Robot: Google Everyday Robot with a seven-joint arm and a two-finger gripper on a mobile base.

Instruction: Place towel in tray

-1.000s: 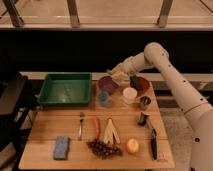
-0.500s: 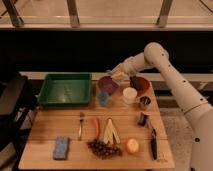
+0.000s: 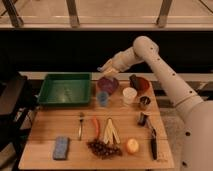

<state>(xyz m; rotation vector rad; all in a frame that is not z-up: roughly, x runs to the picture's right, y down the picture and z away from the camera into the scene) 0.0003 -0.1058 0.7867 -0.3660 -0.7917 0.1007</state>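
Green rectangular tray (image 3: 65, 90) with sloping sides sits level at bench's back left corner. Claw (image 3: 103, 69) hovers just right of it. Towel not discernible.

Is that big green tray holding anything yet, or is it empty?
Empty, as far as I can see: only bare green floor shows inside the tray. The gripper hovers to its right, above the purple bowl.

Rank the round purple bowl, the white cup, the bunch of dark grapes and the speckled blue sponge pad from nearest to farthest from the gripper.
The gripper hovers above the table's back edge.
1. Round purple bowl, just below it.
2. White cup, to the right.
3. Bunch of dark grapes, near the front.
4. Speckled blue sponge pad, front left.
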